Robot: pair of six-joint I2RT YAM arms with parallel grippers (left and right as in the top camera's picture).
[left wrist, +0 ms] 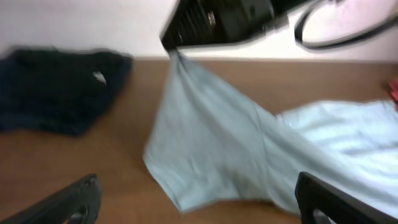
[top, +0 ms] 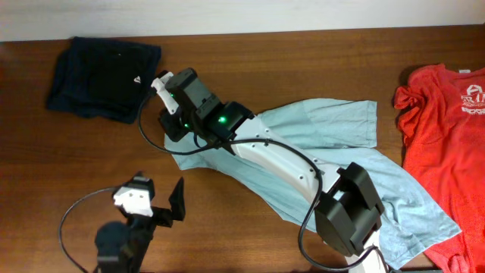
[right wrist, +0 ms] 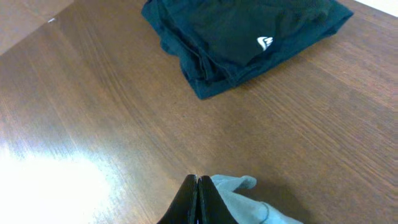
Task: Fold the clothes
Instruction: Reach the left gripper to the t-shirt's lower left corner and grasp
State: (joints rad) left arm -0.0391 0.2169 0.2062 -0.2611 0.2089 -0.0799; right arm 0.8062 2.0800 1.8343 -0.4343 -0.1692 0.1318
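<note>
Blue T-shirt [top: 341,129] lies spread on the counter [top: 76,167], one corner lifted in the clamped right jaws; left jaws gape empty nearby. Dark folded garment [top: 102,76] beyond, red T-shirt [top: 439,129] at the far right.

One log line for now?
right gripper: shut on blue shirt corner, lifted | left gripper: open, empty | dark garment: far left | red shirt: right edge

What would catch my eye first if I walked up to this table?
Most striking is the right gripper, pinched shut on a corner of the pale blue T-shirt and holding it up over the middle of the wooden table. A red T-shirt lies at the right edge and a folded dark garment at the back left. The left gripper hangs open near the front.
</note>
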